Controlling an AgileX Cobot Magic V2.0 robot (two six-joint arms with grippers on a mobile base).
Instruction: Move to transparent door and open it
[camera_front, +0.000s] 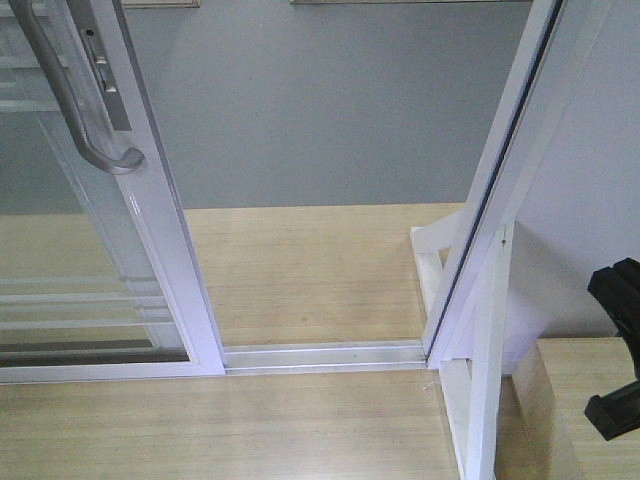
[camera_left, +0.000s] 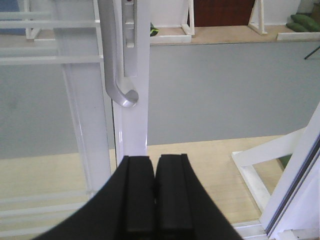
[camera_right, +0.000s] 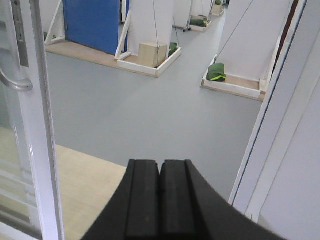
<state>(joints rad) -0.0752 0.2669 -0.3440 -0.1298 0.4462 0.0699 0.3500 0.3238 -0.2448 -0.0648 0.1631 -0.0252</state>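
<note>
Leftmost, the door (camera_front: 110, 215) stands slid aside, its white frame edge running down to the floor track (camera_front: 325, 356), with the grey handle (camera_front: 75, 95) curving out near the top. Right of it the doorway gapes onto grey floor (camera_front: 320, 110). The left end effector (camera_left: 155, 200) is closed, pads pressed together, empty, well short of the door. The right end effector (camera_right: 160, 200) is likewise closed and empty, facing the opening beside the door frame (camera_right: 35, 130).

Both hands, left hand (camera_left: 155, 200) and right hand (camera_right: 160, 200), have matte black, flat, blocky fingers.
</note>
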